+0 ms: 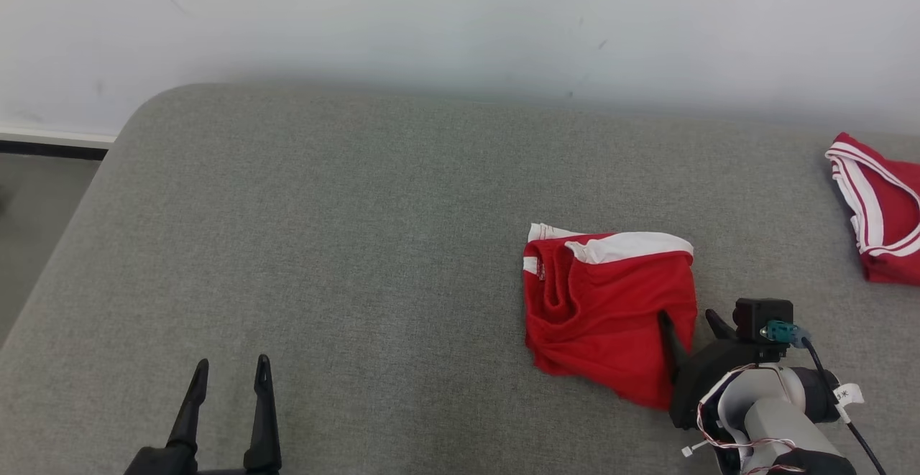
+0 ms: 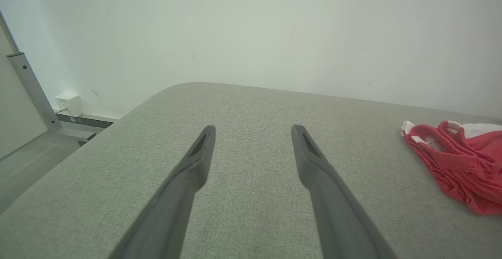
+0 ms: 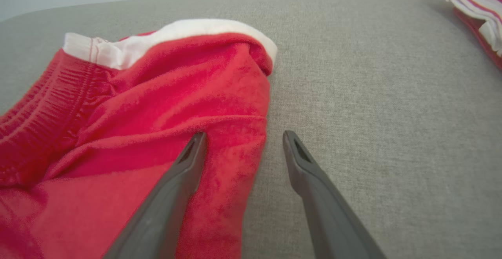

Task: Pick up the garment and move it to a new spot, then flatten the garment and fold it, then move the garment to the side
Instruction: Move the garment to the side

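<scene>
Garment, red with a white band, lies bunched on the right part of the desk. The right gripper holds its fingers apart astride the cloth's edge, a pose that fits either pinching or releasing it. The left gripper, fingers also apart, hangs over bare desk.

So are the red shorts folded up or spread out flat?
Bunched up, not flat: the red shorts lie rumpled, cloth doubled over itself in wrinkles.
</scene>
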